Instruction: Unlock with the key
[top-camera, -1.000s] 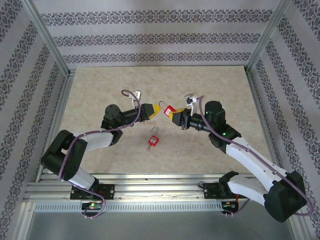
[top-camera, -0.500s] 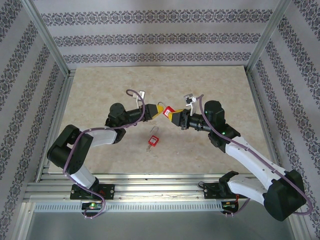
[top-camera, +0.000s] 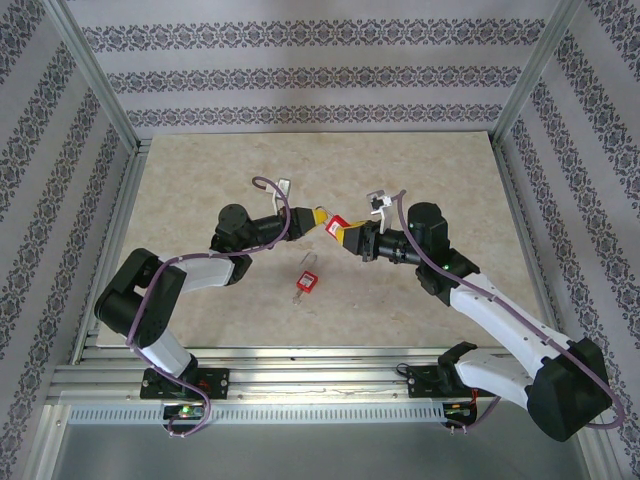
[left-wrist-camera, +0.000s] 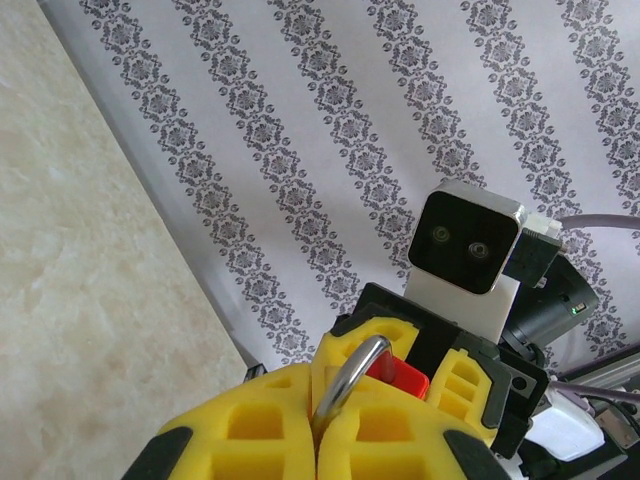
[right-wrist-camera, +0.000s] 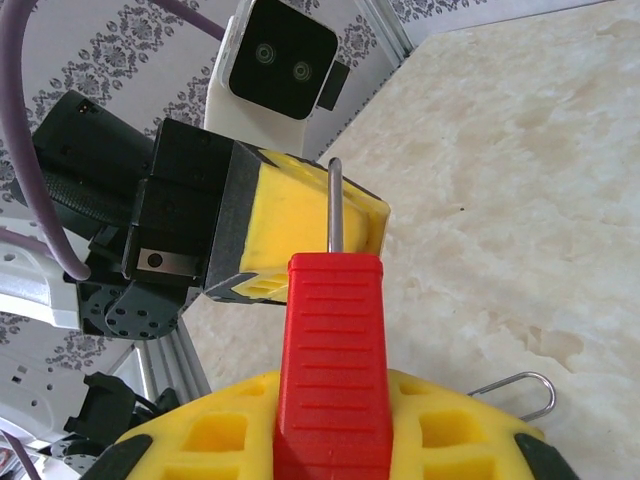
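With the right hand (top-camera: 348, 233) clamped on the red padlock (right-wrist-camera: 335, 360) above the bench (top-camera: 200, 170) and the left hand (top-camera: 316, 216) pinched shut on its shackle (left-wrist-camera: 345, 385), pull gently without twisting, as a second red padlock lies unused on the bench nearby.

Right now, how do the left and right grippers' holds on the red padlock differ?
The left gripper is shut on the metal shackle of the padlock; the right gripper clamps its red body. In the top view the left gripper reaches in from the left, the right gripper from the right. Both have yellow fingers and hold the same padlock between them.
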